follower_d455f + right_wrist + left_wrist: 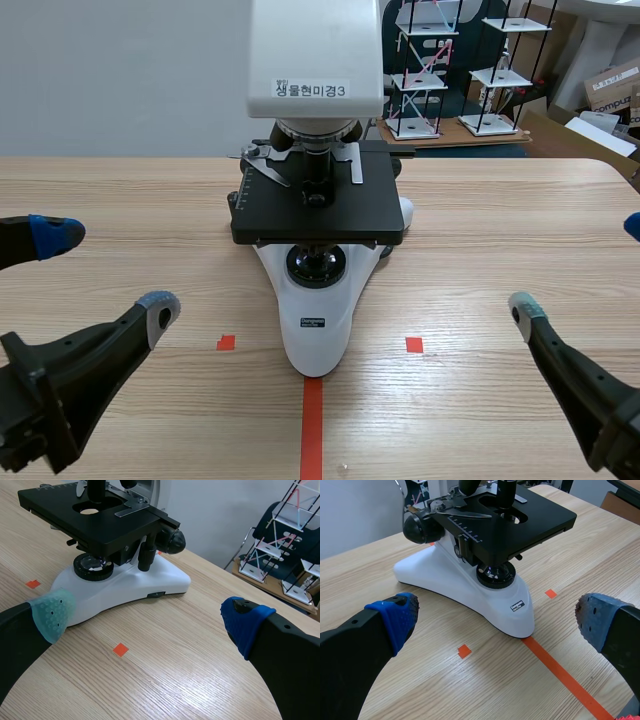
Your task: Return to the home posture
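Scene frontal; wrist views flank, share microscope (316,340).

L gripper (108,270) – spread wide, R gripper (578,265) – same, both low

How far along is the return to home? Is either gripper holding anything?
Looks done or close to it. The left gripper and right gripper sit low on either side of the microscope, both open and clear of it. Nothing is in hand. One moment can't confirm the exact home pose, so what's left is at most a small settling move.
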